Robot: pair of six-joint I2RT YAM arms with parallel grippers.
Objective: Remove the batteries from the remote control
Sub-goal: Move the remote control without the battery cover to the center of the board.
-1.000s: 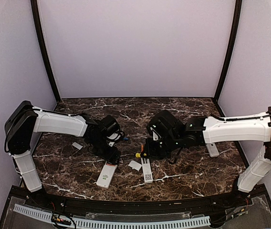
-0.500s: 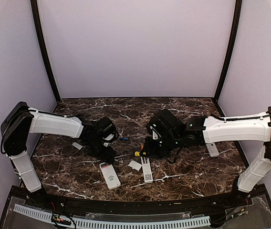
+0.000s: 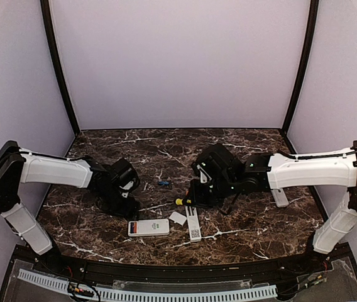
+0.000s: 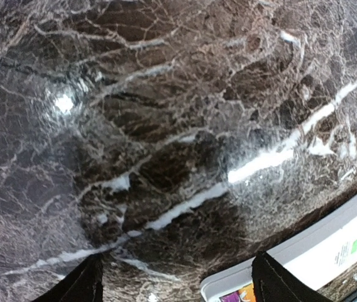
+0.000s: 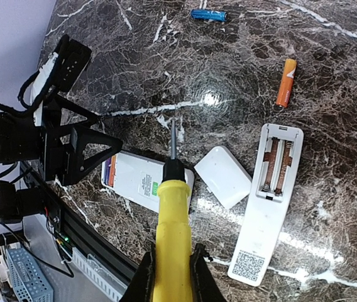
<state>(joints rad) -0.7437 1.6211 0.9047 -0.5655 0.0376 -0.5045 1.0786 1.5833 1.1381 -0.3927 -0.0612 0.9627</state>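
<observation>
A white remote [image 5: 142,182] lies flat near the table's front, with orange and purple batteries [image 5: 107,171] showing at its open end; the remote [image 3: 148,227] lies crosswise in the top view. My left gripper [image 3: 130,211] hovers open just behind it, and the remote's corner [image 4: 317,251] reaches in by the right finger [image 4: 279,283]. A second remote [image 5: 268,201] lies with its battery bay [image 5: 276,167] empty, its white cover [image 5: 224,177] beside it. Loose orange [image 5: 286,82] and blue [image 5: 208,15] batteries lie farther back. My right gripper [image 5: 171,277] is shut on a yellow-handled screwdriver [image 5: 173,239].
A third white remote [image 3: 280,197] lies at the right under my right forearm. The screwdriver's metal tip [image 5: 173,132] points toward the table's middle, above the first remote. The black front rail [image 3: 166,270] runs along the table's near edge.
The first remote has swung from slanting to lying crosswise. My left arm has drawn back to the left, away from it. The right arm and screwdriver have barely moved.
</observation>
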